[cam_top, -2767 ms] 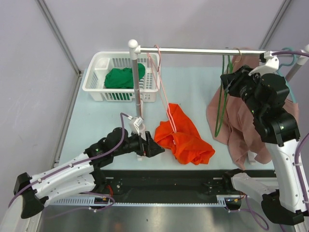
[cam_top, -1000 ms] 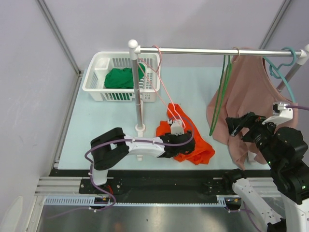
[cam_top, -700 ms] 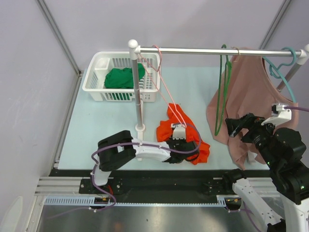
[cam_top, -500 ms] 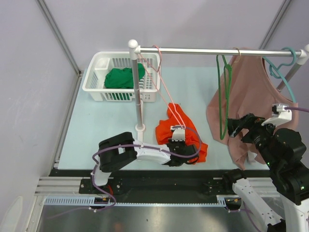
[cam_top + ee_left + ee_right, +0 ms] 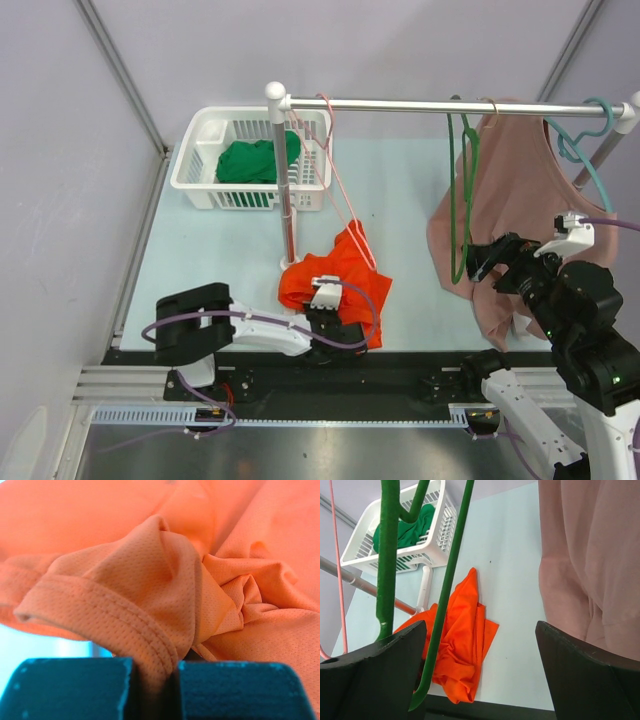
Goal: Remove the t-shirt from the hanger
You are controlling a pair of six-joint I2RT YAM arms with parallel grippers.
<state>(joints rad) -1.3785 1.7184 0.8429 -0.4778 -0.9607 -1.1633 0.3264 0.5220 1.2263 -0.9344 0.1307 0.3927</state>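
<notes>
The left jaws are clamped on a hemmed fold of the orange t-shirt (image 5: 165, 580). It lies bunched on the bench (image 5: 200, 262) just beside the foot of the rack's pole (image 5: 286, 190), and the pink hanger (image 5: 341, 190) hangs down in front of it from the rail (image 5: 400, 104). The right jaws stand wide apart, holding nothing, near the green hanger (image 5: 387, 555) beside a pink garment (image 5: 510, 190).

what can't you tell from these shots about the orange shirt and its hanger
1. Top view: pink hanger hangs down in front of the orange t-shirt; its lower end shows, not inside.
2. Left wrist view: cloth fills the frame above the left gripper, shut on a hem; no hanger shows.
3. Top view: that gripper's fingertips hidden under its wrist.
</notes>
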